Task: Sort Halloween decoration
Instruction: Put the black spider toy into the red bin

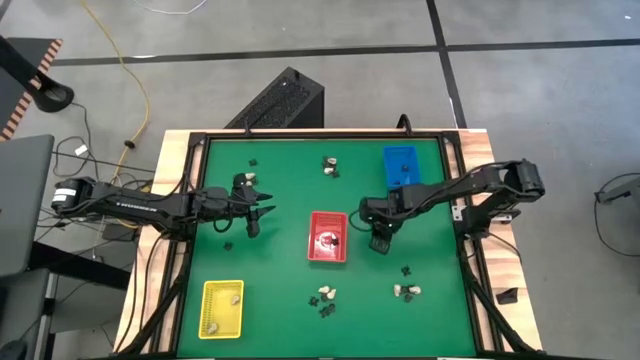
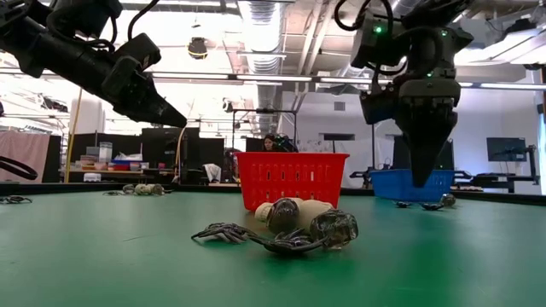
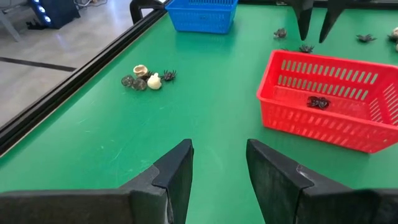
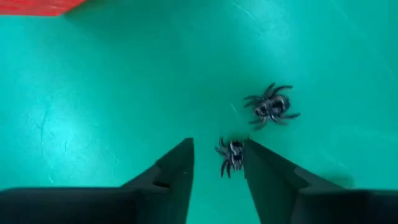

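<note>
The Halloween decoration lies scattered on the green table: small black spiders and cream lumps. Two black spiders (image 4: 272,106) (image 4: 231,155) lie right of the red tray (image 1: 327,250). My right gripper (image 1: 380,243) hangs open just above them, pointing down. One spider shows between its fingers, close to one finger (image 4: 267,180); in the low view the fingertips (image 2: 424,179) are clear of the table. My left gripper (image 1: 258,218) waits open above the table left of the red tray, pointing toward it. A black spider (image 3: 318,102) lies inside the red tray.
A blue tray (image 1: 400,160) stands at the far right, and a yellow tray (image 1: 222,310) with cream pieces at the near left. Loose clusters lie at the far middle (image 1: 330,166), near middle (image 1: 322,296) and near right (image 1: 406,291). A raised black frame (image 1: 196,200) borders the table.
</note>
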`<state>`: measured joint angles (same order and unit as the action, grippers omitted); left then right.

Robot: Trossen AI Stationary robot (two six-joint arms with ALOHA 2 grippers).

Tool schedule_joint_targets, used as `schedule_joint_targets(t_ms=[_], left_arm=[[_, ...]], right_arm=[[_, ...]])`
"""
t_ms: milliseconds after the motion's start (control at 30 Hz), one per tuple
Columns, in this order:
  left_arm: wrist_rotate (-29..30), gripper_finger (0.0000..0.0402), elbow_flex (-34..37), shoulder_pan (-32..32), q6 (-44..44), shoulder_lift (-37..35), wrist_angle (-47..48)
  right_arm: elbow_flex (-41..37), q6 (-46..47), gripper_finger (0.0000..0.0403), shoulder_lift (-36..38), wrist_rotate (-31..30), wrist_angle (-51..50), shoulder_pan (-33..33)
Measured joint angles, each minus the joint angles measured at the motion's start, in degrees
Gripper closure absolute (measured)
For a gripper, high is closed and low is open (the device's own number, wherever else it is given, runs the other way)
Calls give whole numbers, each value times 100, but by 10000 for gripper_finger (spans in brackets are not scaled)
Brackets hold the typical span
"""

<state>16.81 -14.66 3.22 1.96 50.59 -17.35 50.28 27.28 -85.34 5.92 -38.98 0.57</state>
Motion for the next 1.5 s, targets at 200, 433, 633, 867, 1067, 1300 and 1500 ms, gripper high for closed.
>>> schedule_joint_targets(t_ms=[200,433,633,867,1067,1300,1500], left_arm=[[-1,260,0,0,2,0,-3],[-1,260,0,0,9,0,-3],[-1,260,0,0,15,0,-3],[-1,260,0,0,17,0,1],[-1,260,0,0,17,0,1],[-1,260,0,0,17,0,3],[-1,260,0,-2,17,0,5]], right_arm=[[-71,131,184,-33,-483,83,233],[-317,189,186,-33,-757,136,366],[-645,272,191,-33,-777,399,417],[-828,277,192,-11,-936,704,609],[-831,274,208,-17,-1080,717,753],[-831,274,257,-9,-1083,704,829],[-665,121,296,-24,-1011,575,831]])
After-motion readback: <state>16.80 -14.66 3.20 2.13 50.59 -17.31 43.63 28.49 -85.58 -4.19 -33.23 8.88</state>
